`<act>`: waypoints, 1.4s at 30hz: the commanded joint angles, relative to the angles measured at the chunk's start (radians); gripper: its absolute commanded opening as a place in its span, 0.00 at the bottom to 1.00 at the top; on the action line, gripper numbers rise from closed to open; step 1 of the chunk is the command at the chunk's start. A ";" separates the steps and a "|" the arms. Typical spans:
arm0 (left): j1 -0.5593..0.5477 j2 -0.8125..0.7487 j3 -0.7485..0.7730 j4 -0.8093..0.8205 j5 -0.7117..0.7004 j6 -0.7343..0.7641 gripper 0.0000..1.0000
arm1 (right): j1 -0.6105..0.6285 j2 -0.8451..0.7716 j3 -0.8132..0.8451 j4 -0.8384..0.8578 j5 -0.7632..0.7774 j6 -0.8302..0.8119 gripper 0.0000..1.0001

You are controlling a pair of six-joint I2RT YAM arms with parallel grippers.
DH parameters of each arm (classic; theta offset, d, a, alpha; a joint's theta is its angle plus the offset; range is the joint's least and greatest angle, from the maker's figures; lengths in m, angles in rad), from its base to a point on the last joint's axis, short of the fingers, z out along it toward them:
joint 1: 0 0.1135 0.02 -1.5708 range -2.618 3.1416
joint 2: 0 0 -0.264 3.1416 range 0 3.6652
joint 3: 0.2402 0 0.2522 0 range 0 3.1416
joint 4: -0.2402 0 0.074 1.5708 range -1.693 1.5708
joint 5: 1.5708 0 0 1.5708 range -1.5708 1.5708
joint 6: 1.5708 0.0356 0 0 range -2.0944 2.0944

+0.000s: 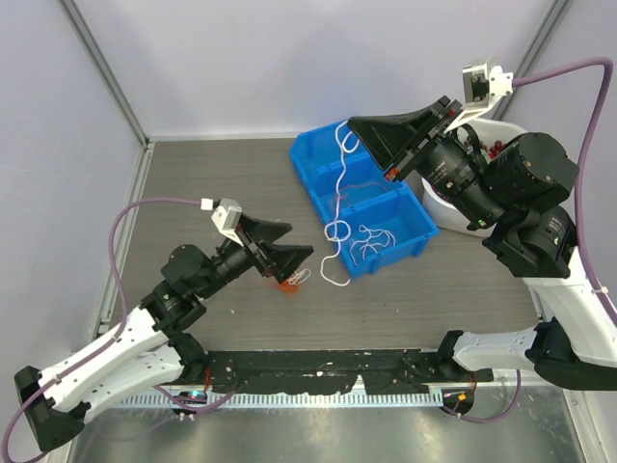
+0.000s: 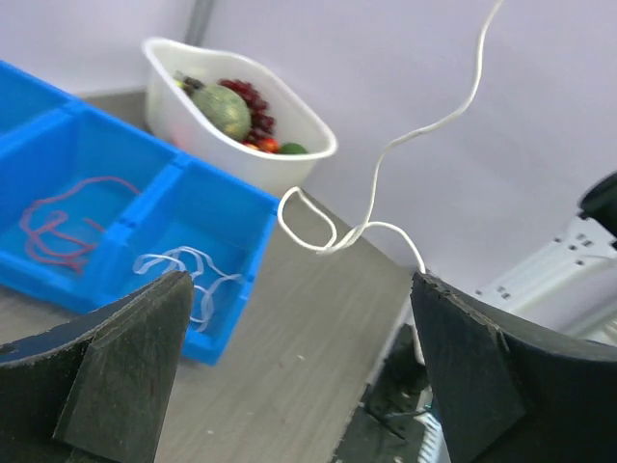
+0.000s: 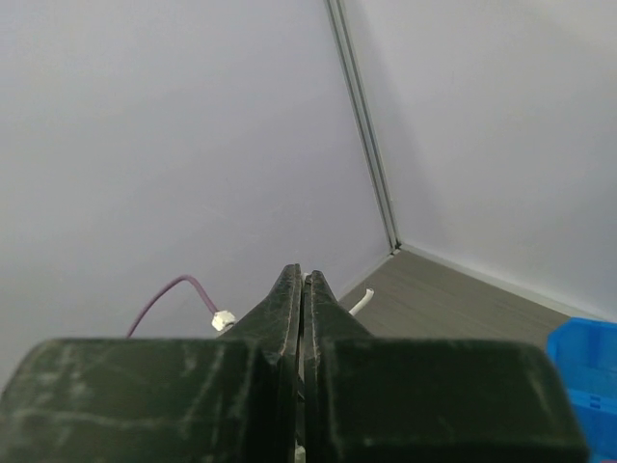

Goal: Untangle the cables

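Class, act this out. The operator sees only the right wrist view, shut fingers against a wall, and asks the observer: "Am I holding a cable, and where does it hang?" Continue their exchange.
Observer: Yes. The right gripper pinches a white cable, which hangs down beside the blue bin.
Operator: Where does its lower end go?
Observer: It curls close to an orange-red cable; I cannot tell whether they touch.
Operator: Is the other arm holding that one?
Observer: No. The left gripper is wide open, with nothing between its fingers.

White cable (image 1: 339, 193) dangles in loose loops from the right gripper's (image 1: 355, 123) closed jaws, apparently pinched there. Orange-red cord (image 1: 287, 283) lies crumpled just beneath the left gripper's (image 1: 291, 243) spread jaws. Pinkish cord (image 2: 60, 258) curls well ahead of them.
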 commanded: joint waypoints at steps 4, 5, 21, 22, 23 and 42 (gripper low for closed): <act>0.002 0.120 -0.020 0.218 0.204 -0.243 1.00 | 0.000 -0.021 0.010 0.037 -0.020 0.023 0.01; 0.002 0.137 -0.019 0.252 0.226 -0.260 0.99 | -0.001 -0.021 0.010 0.037 -0.020 0.023 0.01; 0.002 0.229 -0.007 0.107 0.026 -0.231 0.00 | -0.001 -0.041 -0.005 0.050 0.040 -0.014 0.01; 0.001 0.238 -0.014 0.076 -0.025 -0.225 0.00 | -0.001 -0.044 -0.005 0.052 0.052 -0.027 0.01; 0.001 0.256 -0.024 0.026 -0.066 -0.225 0.00 | 0.000 -0.048 -0.004 0.053 0.078 -0.032 0.01; 0.056 0.685 -0.108 -0.171 -0.291 -0.308 0.00 | 0.000 -0.291 -0.131 0.161 0.564 -0.370 0.01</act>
